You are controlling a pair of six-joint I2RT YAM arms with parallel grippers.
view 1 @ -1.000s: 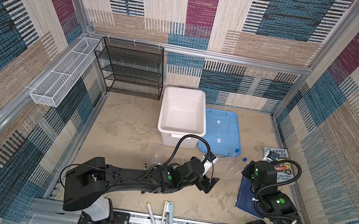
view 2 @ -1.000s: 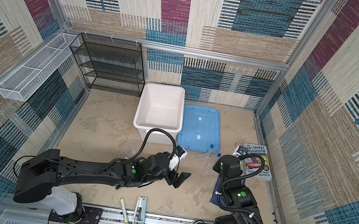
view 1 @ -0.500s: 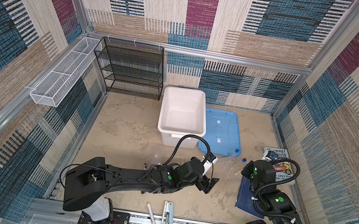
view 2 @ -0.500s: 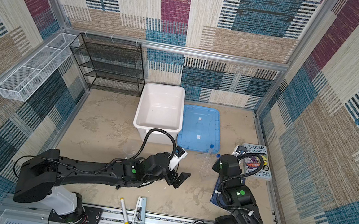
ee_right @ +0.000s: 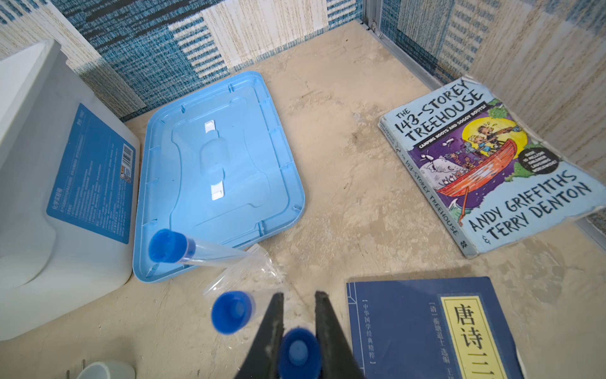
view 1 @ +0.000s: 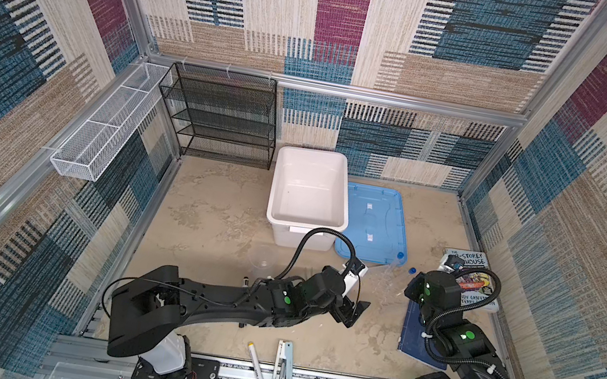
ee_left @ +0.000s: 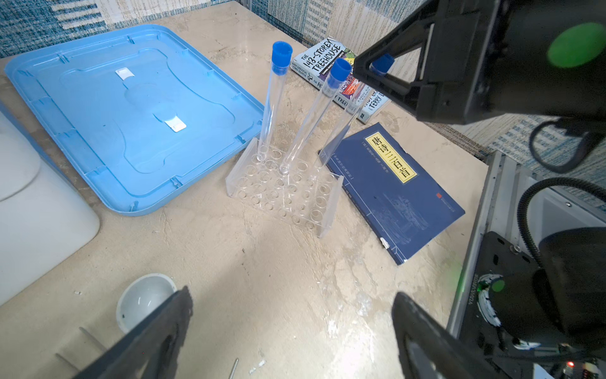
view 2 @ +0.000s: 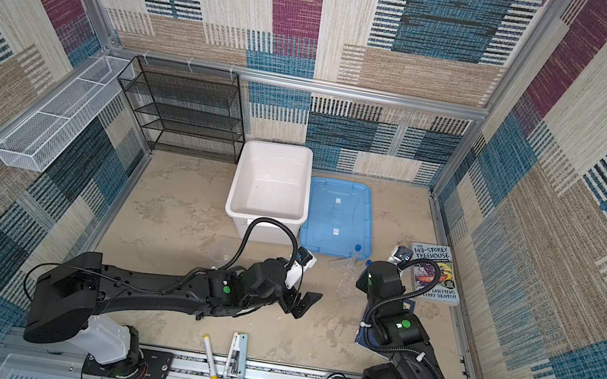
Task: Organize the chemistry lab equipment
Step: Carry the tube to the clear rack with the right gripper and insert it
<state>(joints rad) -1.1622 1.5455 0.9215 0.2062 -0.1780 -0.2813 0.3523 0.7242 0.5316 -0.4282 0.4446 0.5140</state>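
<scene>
1. Unchanged over the last second: right gripper (ee_right: 299, 295) jaws stay clenched on the cap of the third test tube (ee_left: 346, 119); its foot meets the tube rack (ee_left: 285, 192).
2. Left gripper (ee_left: 292, 297) jaws released, empty, near the rack.
3. Judged: seating pending.

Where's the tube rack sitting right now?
The clear tube rack stands right of centre in both top views, between the blue lid and the dark blue book.

"143-STOREY TREEHOUSE" on illustrated book (ee_right: 485, 164)
</scene>
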